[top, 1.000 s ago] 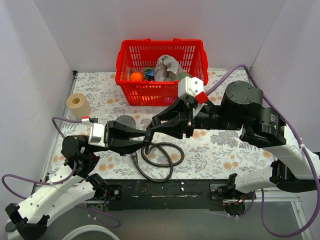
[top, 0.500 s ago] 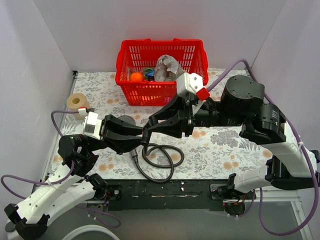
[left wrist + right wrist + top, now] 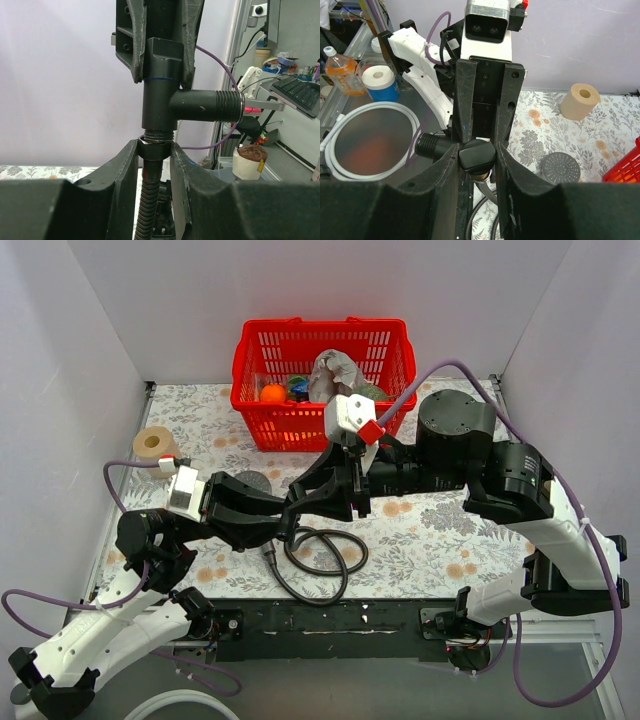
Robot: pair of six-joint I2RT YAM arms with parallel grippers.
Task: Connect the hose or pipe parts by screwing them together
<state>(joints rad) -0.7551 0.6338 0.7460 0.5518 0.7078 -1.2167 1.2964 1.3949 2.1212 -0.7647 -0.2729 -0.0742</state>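
Observation:
My left gripper (image 3: 154, 150) is shut on the end nut (image 3: 154, 148) of the dark coiled hose (image 3: 148, 200), holding it upright. The nut sits against the threaded lower end of a black angle fitting (image 3: 159, 100) with a threaded side outlet (image 3: 227, 106). From the other side my right gripper (image 3: 477, 156) is shut on the fitting's round top (image 3: 477, 153). In the top view the two grippers meet above the table (image 3: 292, 514), and the hose's loop (image 3: 322, 562) lies below them. The grey shower head (image 3: 560, 167) rests on the table, partly hidden behind the left arm in the top view.
A red basket (image 3: 250, 350) with mixed items stands at the back centre. A paper roll (image 3: 155, 445) sits at the far left. A bend of the hose lies near the table's front edge. White walls close in on both sides.
The left wrist has risen and tilted. My right arm has swung left, its wrist moving left with the fitting. Both grips have stayed shut.

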